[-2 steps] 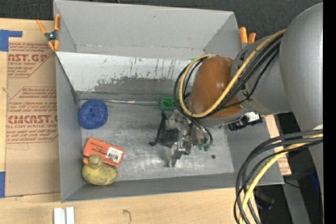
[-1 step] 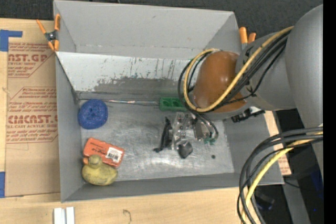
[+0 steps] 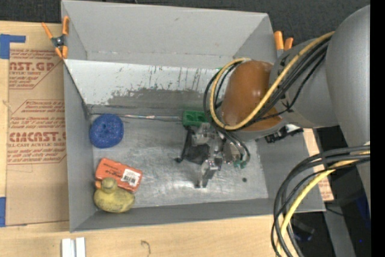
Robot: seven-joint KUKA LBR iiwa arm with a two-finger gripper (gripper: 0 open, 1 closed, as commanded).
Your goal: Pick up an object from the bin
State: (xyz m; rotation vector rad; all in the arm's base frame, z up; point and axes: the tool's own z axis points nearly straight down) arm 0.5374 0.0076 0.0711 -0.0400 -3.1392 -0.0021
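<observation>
My gripper (image 3: 190, 171) hangs low over the bin floor right of the middle. Its fingers stand open, a dark one (image 3: 180, 158) to the left and a metal one (image 3: 203, 182) toward the front. Only bare floor lies between them. A small green block (image 3: 194, 118) lies just behind the gripper, at the foot of the back wall, and the wrist partly covers it.
A blue round scrubber-like ball (image 3: 106, 130) lies at the left wall. An orange flat packet with a white label (image 3: 118, 174) sits in the front left corner, with a yellow rubber duck (image 3: 112, 197) leaning against its front. The arm with its orange cover and cables reaches in from the right.
</observation>
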